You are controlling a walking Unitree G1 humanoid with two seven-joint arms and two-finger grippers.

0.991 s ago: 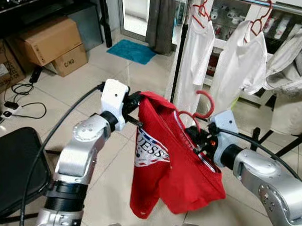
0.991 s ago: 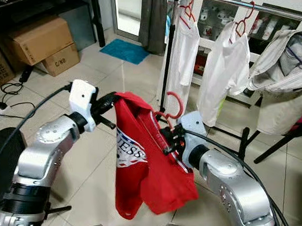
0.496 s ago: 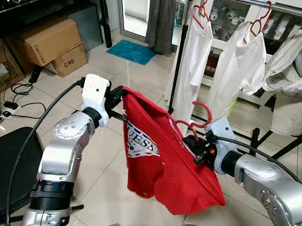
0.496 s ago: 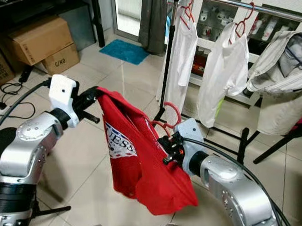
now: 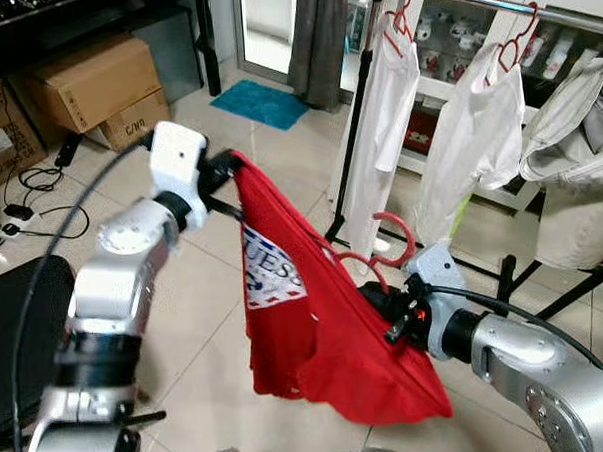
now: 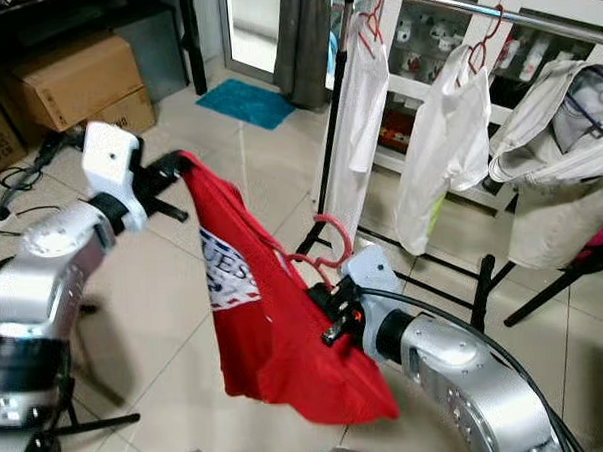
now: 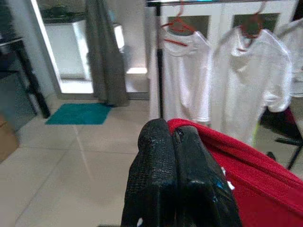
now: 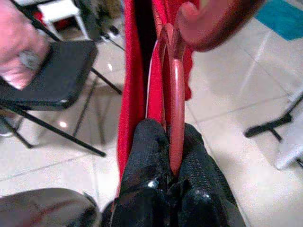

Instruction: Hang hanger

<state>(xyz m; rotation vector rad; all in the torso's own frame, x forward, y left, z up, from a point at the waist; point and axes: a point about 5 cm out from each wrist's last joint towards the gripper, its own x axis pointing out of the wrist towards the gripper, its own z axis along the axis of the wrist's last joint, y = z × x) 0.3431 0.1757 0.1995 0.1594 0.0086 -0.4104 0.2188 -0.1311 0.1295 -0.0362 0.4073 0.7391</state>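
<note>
You see a red shirt of soft matt cloth with a printed white patch. The red hanger reads as smooth, slightly glossy plastic. Gripper fingers are black with a fine rough texture. Arm shells are brushed silver metal. The floor is glossy pale tile. The boxes at far left are matt cardboard.

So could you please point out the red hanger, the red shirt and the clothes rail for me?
red hanger (image 5: 400,234), left eye view, on its hook's curve.
red shirt (image 5: 332,350), left eye view, on the cloth's middle.
clothes rail (image 6: 518,17), right eye view, on the metal bar.
</note>
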